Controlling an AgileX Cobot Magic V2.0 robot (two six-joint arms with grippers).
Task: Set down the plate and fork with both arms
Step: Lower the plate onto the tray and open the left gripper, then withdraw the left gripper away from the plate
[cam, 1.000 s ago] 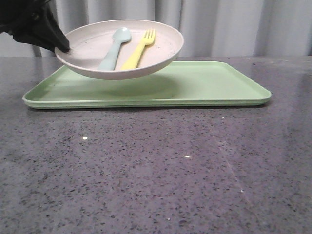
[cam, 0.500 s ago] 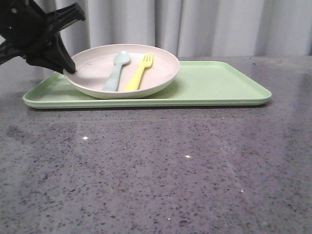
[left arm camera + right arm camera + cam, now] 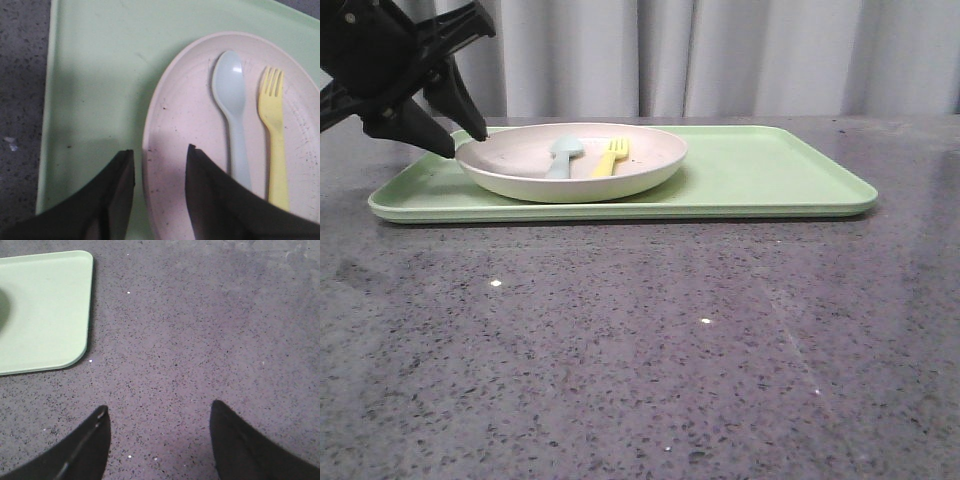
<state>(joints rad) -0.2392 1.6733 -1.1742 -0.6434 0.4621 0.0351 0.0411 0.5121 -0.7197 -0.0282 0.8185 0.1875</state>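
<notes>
The cream-white plate [image 3: 520, 160] lies flat on the left part of the light green tray [image 3: 760, 170]. The yellow fork [image 3: 610, 158] lies inside it beside a pale blue-grey spoon [image 3: 562, 155]. My left gripper [image 3: 465, 142] is open, and its fingers straddle the plate's left rim with a gap on each side. The left wrist view shows the plate [image 3: 185, 115], the fork [image 3: 273, 135], the spoon [image 3: 231, 100] and my left gripper [image 3: 160, 152]. My right gripper [image 3: 159, 410] is open and empty over the bare table. It is out of the front view.
The tray [image 3: 95, 75] takes up the far middle of the grey speckled table [image 3: 640, 350]. Its right half holds nothing. Two rounded corners of the tray [image 3: 40, 310] show in the right wrist view. Grey curtains hang behind the table.
The plate, held up and tilted a second ago, has come down flat onto the tray. My left gripper has let go of its rim and opened.
</notes>
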